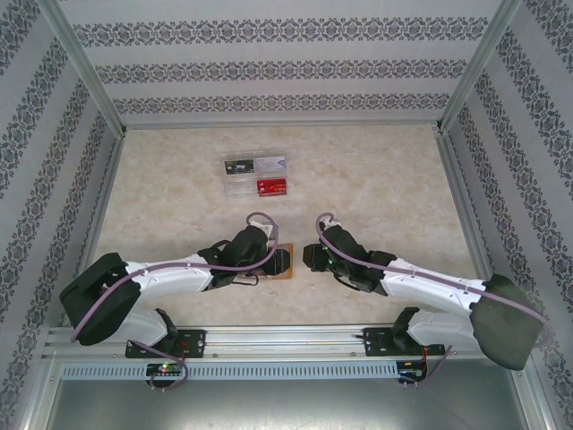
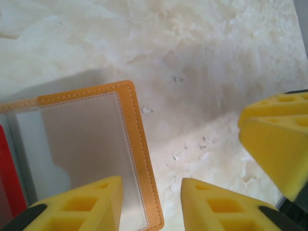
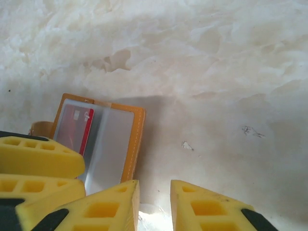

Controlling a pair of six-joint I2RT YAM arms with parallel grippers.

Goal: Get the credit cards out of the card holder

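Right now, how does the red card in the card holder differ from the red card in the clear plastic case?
The pocketed red card sits behind a clear pocket of the card holder; the other red card lies in a clear plastic case on the table. The first is nearer the robot; the second lies farther back, beside other cards. Both are red.

Orange-tan card holder, pale stitching along its edge, grey-clear pockets; red card inside. Left gripper and right gripper have yellow fingers. Table cream, marbled; walls white with grey damask bands.
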